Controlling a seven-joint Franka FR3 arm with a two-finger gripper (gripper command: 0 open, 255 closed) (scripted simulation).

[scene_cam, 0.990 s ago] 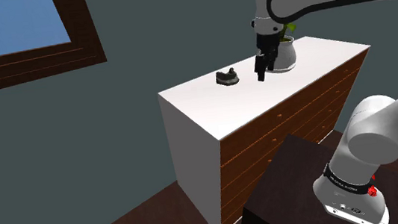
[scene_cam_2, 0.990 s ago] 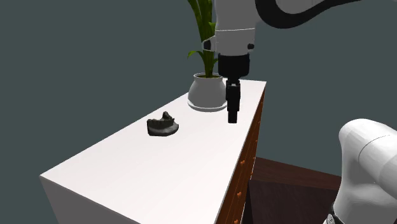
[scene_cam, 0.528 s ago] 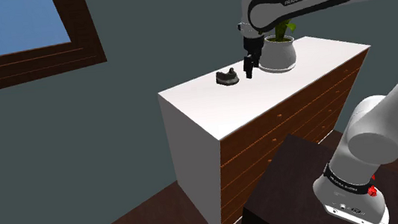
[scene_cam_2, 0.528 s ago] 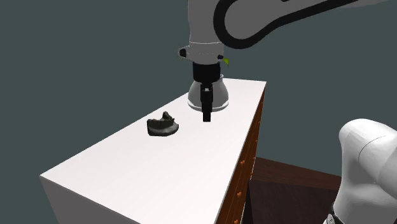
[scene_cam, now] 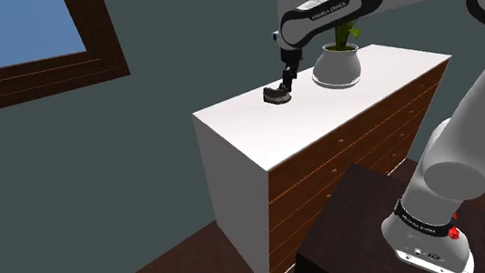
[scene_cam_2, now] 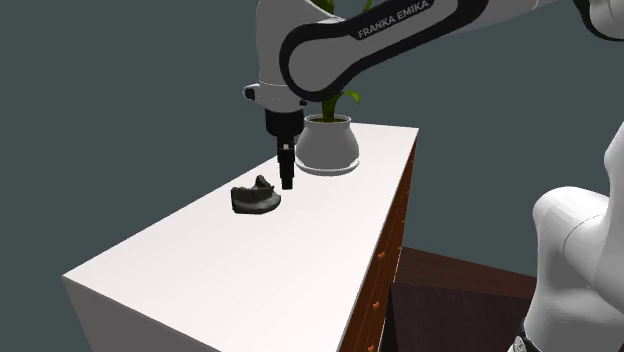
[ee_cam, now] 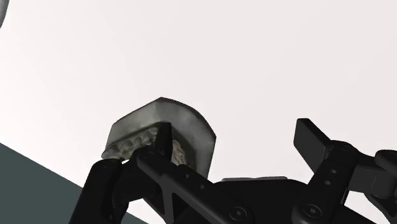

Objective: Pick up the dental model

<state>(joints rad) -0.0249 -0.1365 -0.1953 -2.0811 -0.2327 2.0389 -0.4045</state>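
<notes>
Dental model (scene_cam: 276, 94), dark grey, sat on the dresser's white top (scene_cam: 258, 129). End effector (ee_cam: 236, 130) hung just above its edge, fingers spread apart, nothing clasped between them. White potted plant (scene_cam_2: 327, 146) stood near.

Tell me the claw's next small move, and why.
Probably a short sideways shift away from the plant pot, before lowering. The open claw hangs above the white dresser top, and in the wrist view the dental model sits off to one side rather than centred in the claw's gap.
</notes>
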